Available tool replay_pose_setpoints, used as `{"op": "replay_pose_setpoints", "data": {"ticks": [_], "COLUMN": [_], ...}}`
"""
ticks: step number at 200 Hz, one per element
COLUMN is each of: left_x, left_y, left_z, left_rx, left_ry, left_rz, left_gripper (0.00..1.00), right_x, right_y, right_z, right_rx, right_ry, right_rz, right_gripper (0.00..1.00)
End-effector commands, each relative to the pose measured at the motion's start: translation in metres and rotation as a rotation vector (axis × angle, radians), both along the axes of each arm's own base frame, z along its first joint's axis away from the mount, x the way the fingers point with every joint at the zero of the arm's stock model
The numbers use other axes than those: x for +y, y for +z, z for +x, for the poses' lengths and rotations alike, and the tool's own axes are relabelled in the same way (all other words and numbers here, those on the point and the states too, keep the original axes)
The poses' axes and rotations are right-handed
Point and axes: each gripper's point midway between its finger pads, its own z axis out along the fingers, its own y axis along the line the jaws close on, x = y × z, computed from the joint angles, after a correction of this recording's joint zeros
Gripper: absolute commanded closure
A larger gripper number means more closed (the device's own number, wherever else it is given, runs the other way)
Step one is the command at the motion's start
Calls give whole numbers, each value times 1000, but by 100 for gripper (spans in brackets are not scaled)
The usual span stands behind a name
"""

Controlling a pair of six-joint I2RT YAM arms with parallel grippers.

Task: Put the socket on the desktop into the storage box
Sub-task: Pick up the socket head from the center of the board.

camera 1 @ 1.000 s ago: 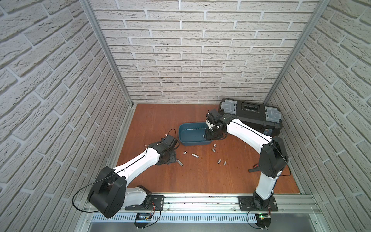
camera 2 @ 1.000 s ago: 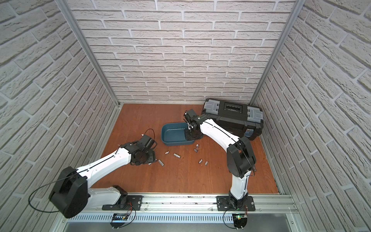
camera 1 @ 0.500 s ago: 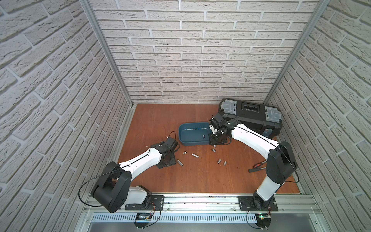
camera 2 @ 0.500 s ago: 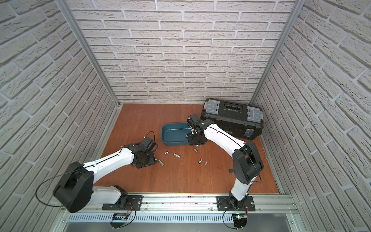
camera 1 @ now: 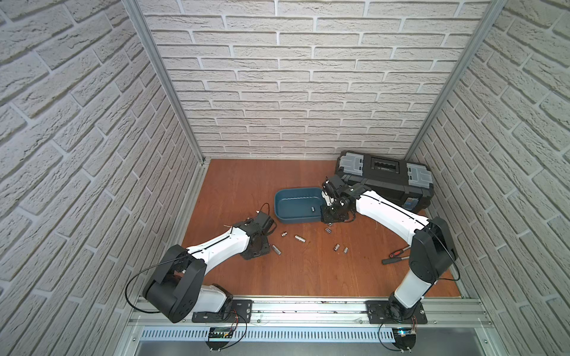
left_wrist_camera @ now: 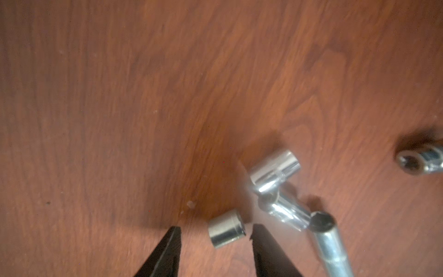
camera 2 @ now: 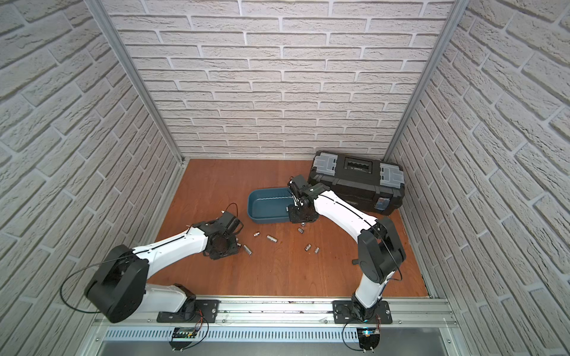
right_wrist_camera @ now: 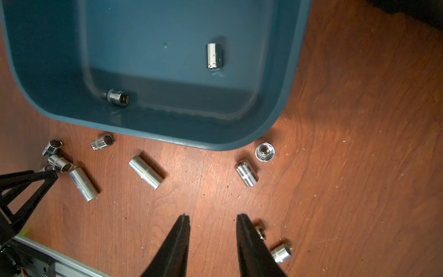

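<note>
One small socket [left_wrist_camera: 226, 231] lies on the worktop [left_wrist_camera: 119, 96] off the storage box [right_wrist_camera: 287, 72], by its near-left corner, between the left tool [left_wrist_camera: 217, 227] and its parted jaws (not yet gripped). The right tool [right_wrist_camera: 212, 215], likewise released and empty, hovers beside the box, which holds two sockets [right_wrist_camera: 214, 56].

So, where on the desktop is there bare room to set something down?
The widest bare desktop lies behind the storage box, left of the toolbox. Another free band runs between the loose sockets and the rail. Crowded: the strip just in front of the box, strewn with sockets; a screwdriver lies at the right.
</note>
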Motion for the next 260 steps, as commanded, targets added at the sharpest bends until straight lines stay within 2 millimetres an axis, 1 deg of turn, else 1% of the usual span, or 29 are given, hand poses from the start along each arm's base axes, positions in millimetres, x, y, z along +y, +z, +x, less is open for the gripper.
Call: {"op": "replay_pose_setpoints", "data": {"ticks": [1, 62, 76, 102, 145, 181, 193, 213, 236, 260], "left_x": [6, 7, 7, 9, 12, 9, 7, 8, 9, 9], "left_y": [-6, -10, -11, -13, -12, -16, -17, -17, -15, -7], "left_z": [-1, -1, -1, 1, 7, 5, 4, 3, 3, 7], "left_rx": [7, 10, 9, 14, 5, 21, 28, 28, 20, 9], "left_ry": [16, 17, 18, 23, 28, 27, 30, 32, 27, 16], "left_rz": [18, 20, 22, 28, 31, 17, 7, 8, 15, 23], "left_gripper": [48, 54, 54, 50, 51, 58, 65, 70, 71, 72], "right_x": [5, 5, 6, 6, 6, 6, 6, 7, 7, 6], "right_y": [12, 8, 7, 6, 4, 3, 2, 0, -1, 2], "right_z": [0, 0, 0, 0, 0, 1, 2, 2, 2, 3], "right_rx": [-35, -28, -29, -26, -21, -20, -19, -16, -13, -21], "right_ry": [0, -9, -9, -13, -13, -14, -15, -15, -14, -12], "right_rz": [30, 27, 28, 29, 25, 25, 24, 22, 21, 18], "right_gripper": [61, 62, 61, 61, 62, 61, 61, 61, 61, 61]}}
